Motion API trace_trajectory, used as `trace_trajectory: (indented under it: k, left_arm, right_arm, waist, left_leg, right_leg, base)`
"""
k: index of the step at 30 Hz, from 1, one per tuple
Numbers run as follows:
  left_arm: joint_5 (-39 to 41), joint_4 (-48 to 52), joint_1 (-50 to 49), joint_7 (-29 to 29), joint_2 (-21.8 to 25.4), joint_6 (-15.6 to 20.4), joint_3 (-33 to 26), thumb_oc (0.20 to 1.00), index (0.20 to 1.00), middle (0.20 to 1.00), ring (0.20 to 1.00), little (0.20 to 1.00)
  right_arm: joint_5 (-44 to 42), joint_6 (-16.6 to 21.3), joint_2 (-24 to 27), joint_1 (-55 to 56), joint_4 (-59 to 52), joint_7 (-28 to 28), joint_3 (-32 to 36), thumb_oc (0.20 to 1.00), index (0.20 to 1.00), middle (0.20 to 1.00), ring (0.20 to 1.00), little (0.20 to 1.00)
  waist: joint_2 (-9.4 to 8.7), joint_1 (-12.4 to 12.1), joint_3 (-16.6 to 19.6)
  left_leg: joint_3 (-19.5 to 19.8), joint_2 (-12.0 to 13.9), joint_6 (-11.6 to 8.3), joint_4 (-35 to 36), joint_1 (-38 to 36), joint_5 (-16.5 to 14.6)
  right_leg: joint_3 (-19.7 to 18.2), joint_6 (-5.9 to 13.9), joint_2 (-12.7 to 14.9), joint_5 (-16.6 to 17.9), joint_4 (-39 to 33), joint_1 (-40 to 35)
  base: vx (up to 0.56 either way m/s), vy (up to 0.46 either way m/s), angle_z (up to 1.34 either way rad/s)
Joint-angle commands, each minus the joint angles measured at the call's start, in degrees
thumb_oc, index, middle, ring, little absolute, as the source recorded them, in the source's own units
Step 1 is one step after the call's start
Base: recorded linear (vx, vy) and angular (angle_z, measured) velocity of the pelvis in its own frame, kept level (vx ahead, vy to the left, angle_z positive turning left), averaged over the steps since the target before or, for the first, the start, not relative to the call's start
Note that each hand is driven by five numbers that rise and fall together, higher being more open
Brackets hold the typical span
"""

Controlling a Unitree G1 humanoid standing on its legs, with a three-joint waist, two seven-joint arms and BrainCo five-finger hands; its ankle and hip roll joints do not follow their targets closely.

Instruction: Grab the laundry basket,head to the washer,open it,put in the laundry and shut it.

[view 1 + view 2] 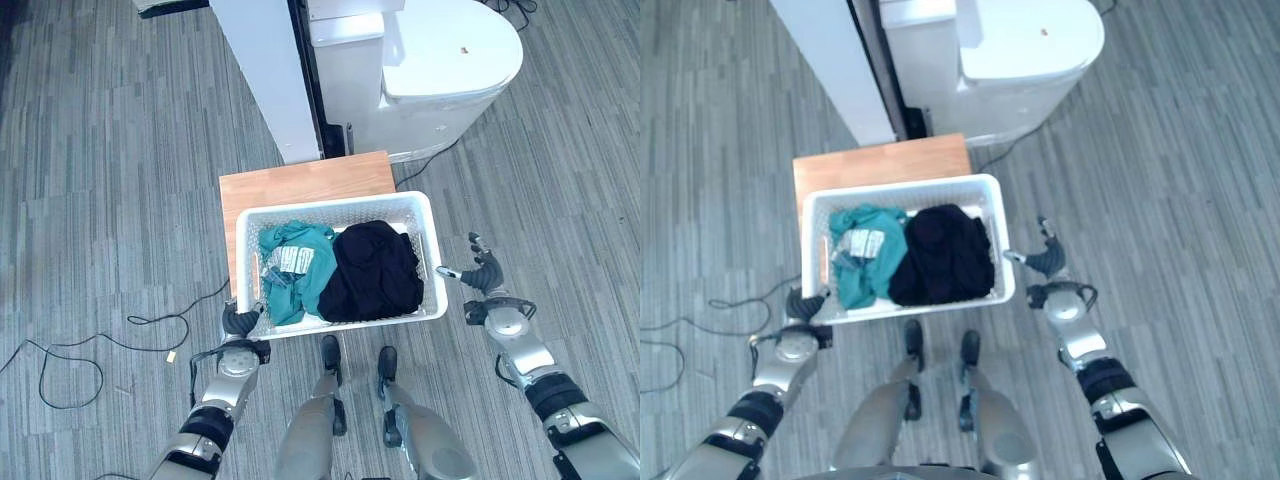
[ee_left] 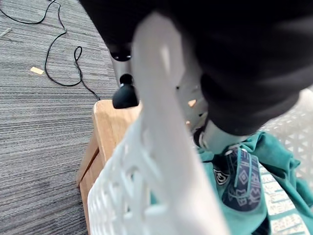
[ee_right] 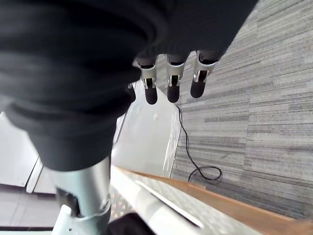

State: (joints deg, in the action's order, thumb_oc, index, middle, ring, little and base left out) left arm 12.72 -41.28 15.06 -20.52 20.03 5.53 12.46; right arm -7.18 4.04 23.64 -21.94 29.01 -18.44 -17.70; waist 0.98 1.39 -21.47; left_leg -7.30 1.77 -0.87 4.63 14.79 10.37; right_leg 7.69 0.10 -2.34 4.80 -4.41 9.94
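A white laundry basket (image 1: 335, 208) sits on a low wooden table (image 1: 300, 182). In it lie a teal garment (image 1: 295, 265) on the left and a black garment (image 1: 375, 270) on the right. My left hand (image 1: 240, 322) is at the basket's near left corner. In the left wrist view the rim (image 2: 161, 147) runs through that hand, pinched between a dark fingertip outside and the thumb inside. My right hand (image 1: 485, 272) hangs just off the basket's right side with fingers (image 3: 168, 83) straight and its thumb pointing at the rim. The white washer (image 1: 440, 60) stands beyond the table.
A tall white panel (image 1: 265, 70) stands left of the washer, right behind the table. A loose black cable (image 1: 70, 355) loops on the grey carpet to the left, and another cable (image 1: 430, 160) runs from the washer's base.
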Motion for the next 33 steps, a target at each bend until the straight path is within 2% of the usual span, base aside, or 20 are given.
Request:
trace_trajectory:
  k: [1,2,3,4,5,14,20,22,27,28,30,33]
  left_arm:
    - [-0.8,2.4,2.0,0.3,-0.9,3.1,-1.3,0.2,0.2,0.2,0.2,0.2]
    - [-0.6,2.7,2.3,0.1,-1.0,3.1,-1.1,0.2,0.2,0.2,0.2,0.2]
    - [-0.4,3.4,2.4,0.0,-1.1,3.5,-0.9,0.2,0.2,0.2,0.2,0.2]
    - [-0.1,3.9,2.5,-0.1,-1.1,3.6,-0.8,0.2,0.2,0.2,0.2,0.2]
    - [0.6,5.2,2.3,-0.1,-1.3,4.0,-0.7,0.2,0.2,0.2,0.2,0.2]
    - [2.1,13.4,0.1,0.9,-0.9,5.4,-1.5,0.2,0.2,0.2,0.2,0.2]
    - [1.6,20.4,-4.9,4.8,0.0,4.8,-1.8,0.2,0.2,0.2,0.2,0.2]
    - [1.5,23.6,-8.7,7.5,0.6,4.2,-2.5,0.2,0.2,0.2,0.2,0.2]
    - [2.1,26.9,-13.2,9.8,1.1,3.6,-3.7,0.2,0.2,0.2,0.2,0.2]
    - [2.4,29.0,-16.4,11.1,1.5,3.0,-4.5,0.2,0.2,0.2,0.2,0.2]
    - [2.6,29.8,-17.4,11.6,1.6,2.9,-4.4,0.2,0.2,0.2,0.2,0.2]
    - [2.5,32.2,-19.6,12.9,2.0,2.6,-3.5,0.2,0.2,0.2,0.2,0.2]
  right_arm:
    - [5.4,0.4,-1.0,0.2,0.5,-0.1,-2.9,1.0,1.0,1.0,1.0,1.0]
    - [6.6,-0.6,-1.7,-0.1,2.3,-0.3,-3.7,1.0,1.0,1.0,1.0,1.0]
    - [6.8,-1.0,-2.4,-0.4,4.4,-0.1,-4.7,0.959,0.959,0.959,0.959,0.959]
    - [6.7,-1.1,-2.6,-0.5,5.1,-0.1,-4.9,0.652,0.652,0.652,0.652,0.652]
    - [6.2,-1.1,-3.1,-0.7,6.1,0.0,-5.2,0.2,0.2,0.2,0.2,0.2]
    - [2.9,0.0,-2.7,1.4,2.2,1.4,-3.6,0.2,0.2,0.2,0.2,0.2]
    - [0.9,1.3,0.1,7.6,-8.1,3.4,1.5,0.2,0.2,0.2,0.2,0.2]
    - [0.9,2.0,1.0,12.2,-13.7,4.0,5.5,0.2,0.2,0.2,0.2,0.2]
    - [0.1,3.0,0.7,17.4,-19.6,5.0,9.2,0.2,0.2,0.2,0.2,0.2]
    - [-1.3,4.1,0.2,21.0,-23.3,6.1,11.4,0.2,0.2,0.2,0.2,0.2]
    - [-1.8,4.3,0.2,22.0,-24.6,6.7,11.8,0.2,0.2,0.2,0.2,0.2]
    - [-1.6,4.8,1.6,25.0,-28.0,8.0,13.2,0.2,0.2,0.2,0.2,0.2]
  waist:
    - [-2.39,-0.8,3.4]
    - [-2.41,-1.0,3.4]
    - [-2.34,-1.2,3.3]
    - [-2.31,-1.3,3.3]
    - [-2.25,-1.4,3.2]
    - [-2.25,-1.6,3.4]
    - [-2.37,-0.9,5.0]
    - [-2.32,-0.2,5.9]
    - [-2.67,0.6,6.9]
    - [-3.23,1.4,7.6]
    - [-3.37,1.5,7.7]
    - [-3.66,2.7,8.5]
  left_leg:
    - [-1.4,-2.0,-1.06,0.2,-2.2,-5.7]
    - [-1.2,-2.1,-1.07,0.2,-2.1,-5.7]
    - [-1.0,-2.1,-1.09,0.2,-2.2,-5.7]
    - [-1.0,-2.2,-1.09,0.1,-2.1,-5.6]
    - [-0.9,-2.2,-1.12,0.1,-2.2,-5.6]
    - [-1.0,-2.1,-1.1,-0.1,-3.3,-6.0]
    - [-1.3,-1.9,-1.07,-0.4,-6.1,-7.3]
    - [-1.5,-1.7,-1.14,-1.4,-7.8,-8.4]
    - [-1.7,-1.3,-1.22,-4.6,-9.1,-10.3]
    - [-1.2,-1.1,-1.0,-8.3,-9.3,-12.1]
    - [-0.7,-1.1,-0.98,-9.5,-9.4,-12.9]
    - [3.6,-2.0,-1.08,-11.9,-9.2,-14.8]
  right_leg:
    - [-2.6,4.63,2.4,-5.0,4.4,3.7]
    - [-2.6,4.61,2.4,-5.0,4.4,3.7]
    - [-2.5,4.6,2.4,-5.0,4.4,3.6]
    - [-2.5,4.58,2.4,-5.0,4.4,3.6]
    - [-2.6,4.55,2.4,-5.1,4.5,3.5]
    - [-2.4,4.5,2.3,-5.8,4.7,2.2]
    - [-2.6,4.56,2.3,-6.7,4.8,-0.6]
    - [-2.8,4.43,2.3,-7.6,5.0,-2.6]
    - [-3.4,4.15,2.1,-8.0,4.8,-4.8]
    - [-4.8,3.94,2.0,-8.0,4.8,-5.9]
    - [-5.5,3.92,1.9,-7.9,4.8,-6.2]
    - [-8.5,4.24,1.9,-7.3,5.1,-6.5]
  base:
    - [0.0,-0.016,0.04]
    - [0.0,-0.017,0.04]
    - [0.0,-0.017,0.04]
    - [0.0,0.0,0.0]
    - [0.0,0.0,0.0]
    - [0.0,0.0,0.0]
    - [0.04,-0.017,0.02]
    - [0.08,-0.044,-0.02]
    - [0.05,-0.042,-0.07]
    - [0.03,-0.019,-0.17]
    - [0.02,0.002,-0.25]
    - [0.02,0.133,-0.54]
